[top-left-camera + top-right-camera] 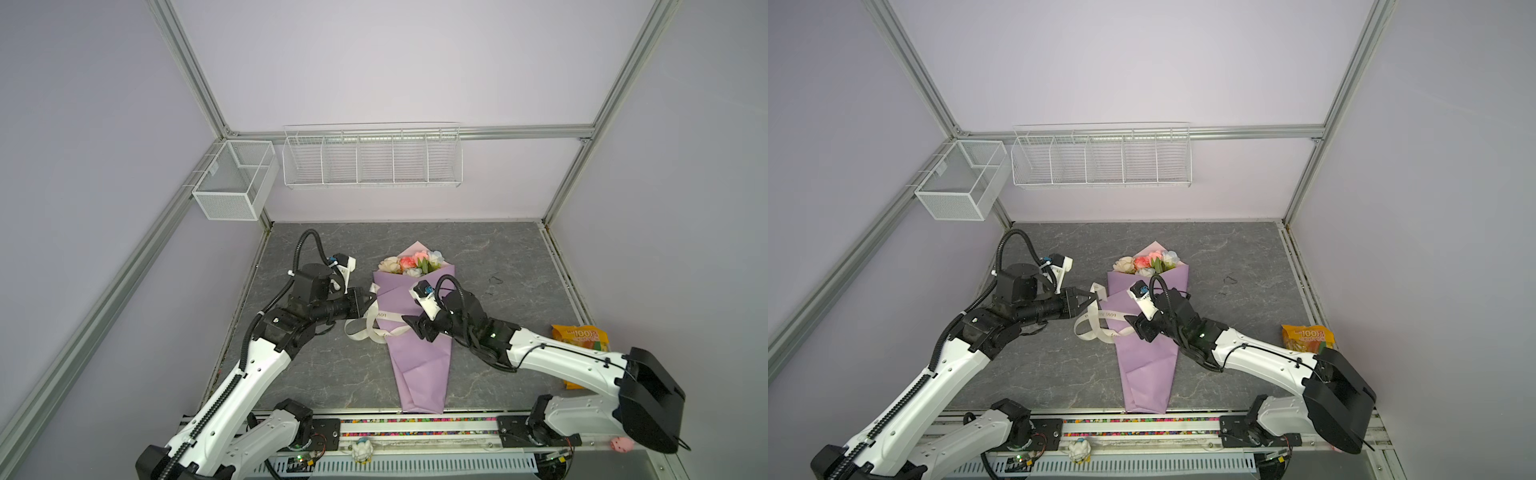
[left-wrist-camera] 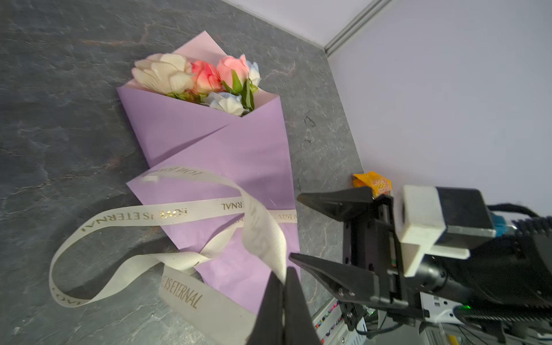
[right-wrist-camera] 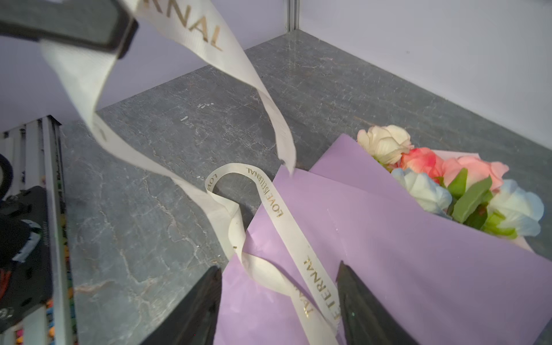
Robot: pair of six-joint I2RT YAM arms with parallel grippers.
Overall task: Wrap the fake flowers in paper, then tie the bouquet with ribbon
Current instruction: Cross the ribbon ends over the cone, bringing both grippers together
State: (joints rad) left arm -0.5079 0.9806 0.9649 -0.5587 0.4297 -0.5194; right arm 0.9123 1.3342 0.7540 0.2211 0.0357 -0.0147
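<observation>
On the desk [image 1: 498, 257] the bouquet [image 1: 417, 365] lies mid-scene, long axis near to far with blooms far; the ribbon [image 1: 384, 316] crosses its waist, one tail clamped in the left pincer [image 1: 370, 300] just left, the right pincer [image 3: 279, 268] nearest, jaws apart astride it.

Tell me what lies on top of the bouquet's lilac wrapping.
The cream ribbon lies across the wrapped bouquet, with the open right gripper straddling it. Stems inside, and any ribbon beneath, are hidden by the paper.
</observation>
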